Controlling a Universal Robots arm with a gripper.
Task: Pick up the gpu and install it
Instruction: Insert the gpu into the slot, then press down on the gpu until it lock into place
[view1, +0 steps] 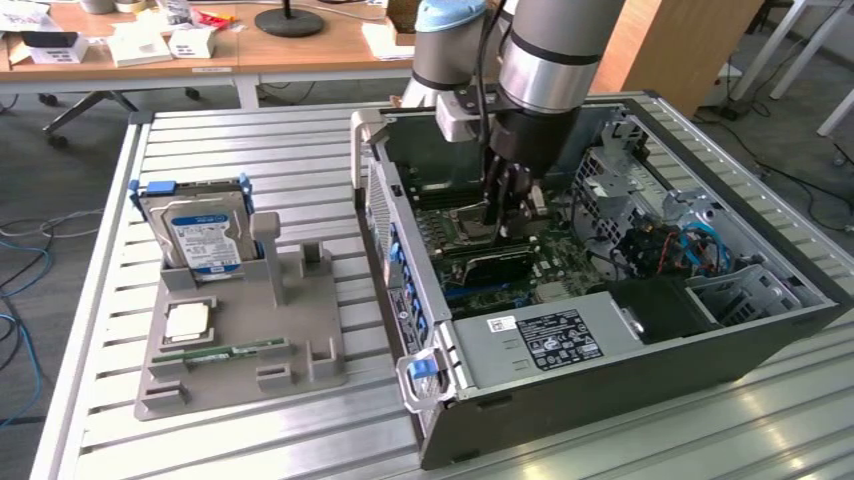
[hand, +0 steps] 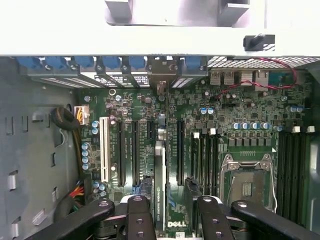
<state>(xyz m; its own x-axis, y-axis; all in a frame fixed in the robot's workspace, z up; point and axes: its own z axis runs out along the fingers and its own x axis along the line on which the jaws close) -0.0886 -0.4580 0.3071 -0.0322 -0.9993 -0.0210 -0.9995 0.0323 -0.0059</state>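
The arm is seen lowered into the open computer case (view1: 587, 330), which lies on its side on the slatted tabletop (view1: 267, 140) toward the far right corner. The hand (view1: 505, 222) is positioned just above the motherboard (hand: 225, 105), and the gpu (hand: 160, 185) is seen edge-on between its fingers (hand: 139, 220), standing upright over an expansion slot beside the black slots (hand: 134, 150) and the white slot (hand: 104, 150). The hand is judged to be partly open around the card, not gripping it. For this step to be done well, the card's edge is best kept parallel to the slot, its bracket end aligned with the rear opening near the blue retention clips (hand: 85, 62), and pressure applied straight down and evenly; whether the card is already seated cannot be told. In the exterior view, the grey fixture tray (view1: 240, 330) near the tabletop's left edge is shown carrying the hard drive (view1: 203, 235), a CPU (view1: 187, 320) and a RAM stick (view1: 220, 352). In the wrist view, the slot layout and the empty CPU socket (hand: 247, 182) are shown from above.
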